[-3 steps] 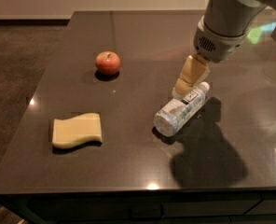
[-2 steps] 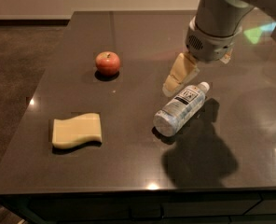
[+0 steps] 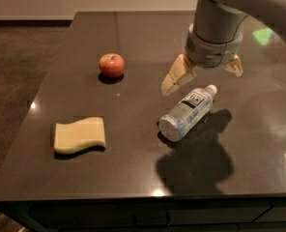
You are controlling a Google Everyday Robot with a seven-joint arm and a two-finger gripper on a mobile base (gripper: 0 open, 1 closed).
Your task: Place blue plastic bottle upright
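The dark surface (image 3: 133,178) carries everything I'm working with. My claw (image 3: 202,79) hangs over its right-centre with the fingers spread wide and nothing in them. The blue plastic bottle (image 3: 186,112) lies on its side just in front of the claw, its long axis diagonal, with the white cap nearest the claw and the base pointing near-left. The yellow sponge (image 3: 80,135) and the apple (image 3: 111,65) sit well apart to the left.

gripper (image 3: 202,79) hangs low, pointing down, jaws spread wide.
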